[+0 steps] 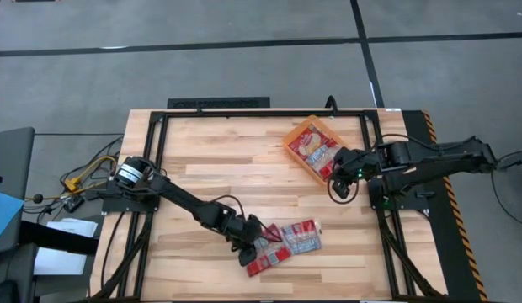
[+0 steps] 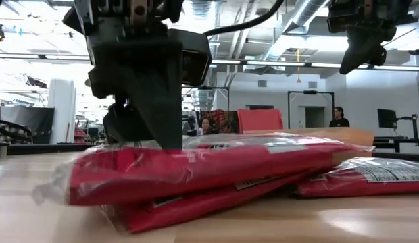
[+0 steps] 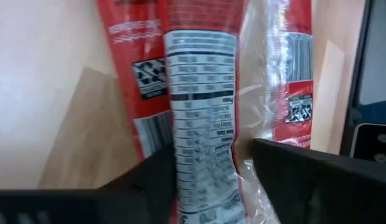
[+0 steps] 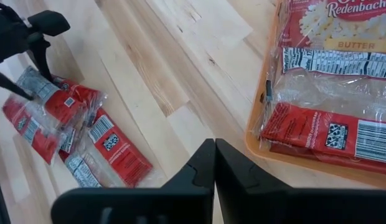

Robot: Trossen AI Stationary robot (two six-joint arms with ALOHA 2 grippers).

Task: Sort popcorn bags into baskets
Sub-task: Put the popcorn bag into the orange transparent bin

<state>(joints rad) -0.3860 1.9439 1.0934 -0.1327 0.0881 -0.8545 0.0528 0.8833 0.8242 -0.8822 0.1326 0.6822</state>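
Left claw (image 1: 259,238) stands down on the loose pile of popcorn bags (image 1: 286,244), at the pile's end farthest from the orange basket (image 1: 292,145). Its 2 fingers stand part-open and straddle 1 packet: the left wrist view shows a bag (image 3: 202,130) running lengthwise straight out from between the fingers (image 3: 305,180), so the bag's long axis lies along the claw's reach and the jaws bracket its narrow width. Whether the fingers already pinch the film or only stand beside it cannot be told. In the low view the claw (image 2: 145,128) presses into the top of the stacked packets (image 2: 196,172).

The pile lies on the wooden surface (image 1: 202,168) well apart from the basket, on the side toward the left arm. The basket sits at the surface's far edge and already holds several bags (image 4: 333,74).

Right claw (image 1: 339,183) hangs just beside the basket with its fingers closed together and nothing between them (image 4: 213,165). It is the nearer arm to the basket; the left is the nearer arm to the pile.

The coming move, judged from this: close across the packet's short side, lift, then carry it from the pile over to the basket.
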